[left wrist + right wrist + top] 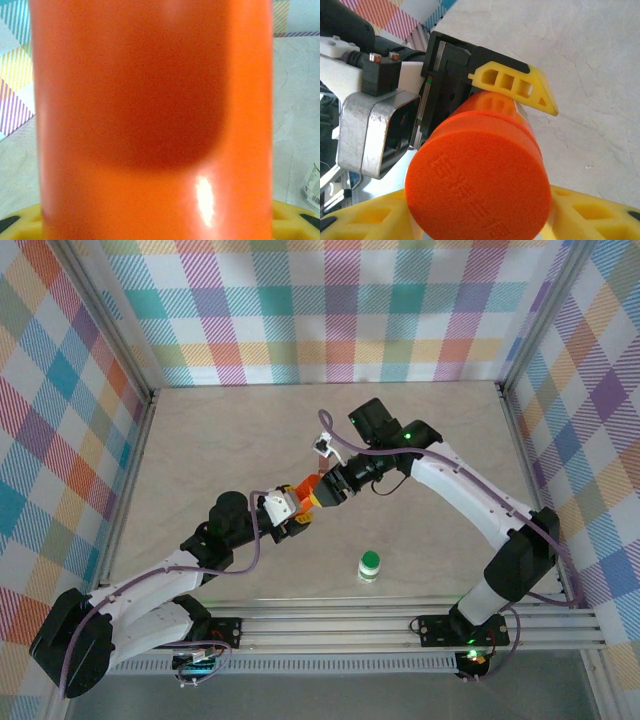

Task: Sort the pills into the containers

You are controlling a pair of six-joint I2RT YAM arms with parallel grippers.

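Left fingers (540, 93), yellow plastic wedges with moulded square cut-outs, are clamped on the body of the orange bottle (311, 497), one wedge pressed flat against its side. Right fingers (592, 216), of the same ribbed yellow plastic, stand on either side of the cap (477, 175); whether they pinch it or only flank it I cannot tell. That bottle lies roughly level over the middle of the bench (220, 440), held between the two arms with its cap end toward the right one. Its cap is a thick round disc, matte and finely grained, with raised lettering on its flat face. In the left wrist view the body (150, 125) is a smooth, glossy cylinder with a bright glint low down and a darker rounded patch across its upper half, and yellow finger plastic (25, 231) shows at the bottom corner. Just behind the wedge in the right wrist view sits a black block and a rounded metal housing (375, 135) on the left wrist. Well apart, near the front rail (330, 625) of bare aluminium, a small white bottle (370, 570) with a green cap (370, 559) stands upright. Pale, stone-like veining marks the bench, and pastel plaid walls (300, 310) enclose it.
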